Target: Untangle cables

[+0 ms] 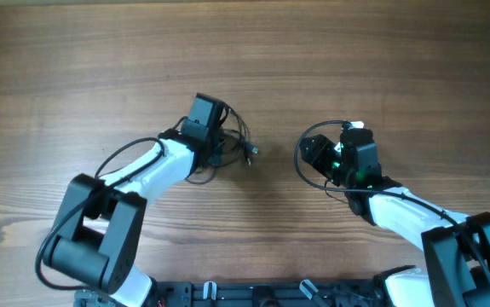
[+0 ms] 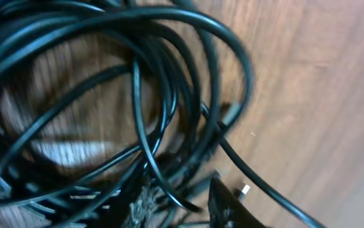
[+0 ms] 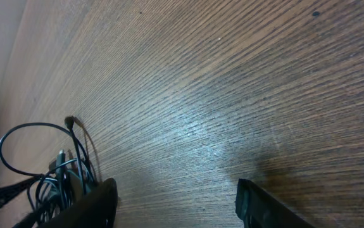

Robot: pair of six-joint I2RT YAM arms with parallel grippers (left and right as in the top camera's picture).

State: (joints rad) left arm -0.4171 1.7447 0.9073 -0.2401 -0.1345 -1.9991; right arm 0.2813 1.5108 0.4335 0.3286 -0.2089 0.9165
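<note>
Wood-grain table [image 1: 245, 51]: background of all three views, cut off by the frame on every side overhead.

Left arm [image 1: 134, 183], white shells and black joints: reaching from the lower left toward the table's middle, base cropped at the bottom edge. Right arm [image 1: 415, 213]: reaching in from the lower right, cropped likewise.

Cables [image 1: 232, 136]: thin black cords bunched in one tangle just left of the table's middle, lying at the tip of the left arm, part of the bunch hidden beneath the wrist. In the left wrist view, overlapping loops [image 2: 169, 95] crowding the left and middle of the frame, blurred at left and bottom; single cords impossible to count or trace. In the right wrist view, only a small bunch [image 3: 49, 171] in the lower-left corner, well apart from the right fingers, partly cut off by the frame.

Black loop [image 1: 307, 162] just beside the right wrist: loose cord or arm wiring, not possible to tell.

Left gripper [image 1: 215, 141]: buried in the tangle; one dark finger [image 2: 229, 206] discernible at the bottom of its wrist view, the other lost in blur; open a little and closing; any hold on the cords impossible to tell.

Right gripper [image 3: 175, 190]: fingers spread wide, bare wood between, nothing held; only the tips in frame.

Plug end [image 1: 251, 152]: small, poking out at the right of the tangle, resting on the table; detail too fine to make out.
</note>
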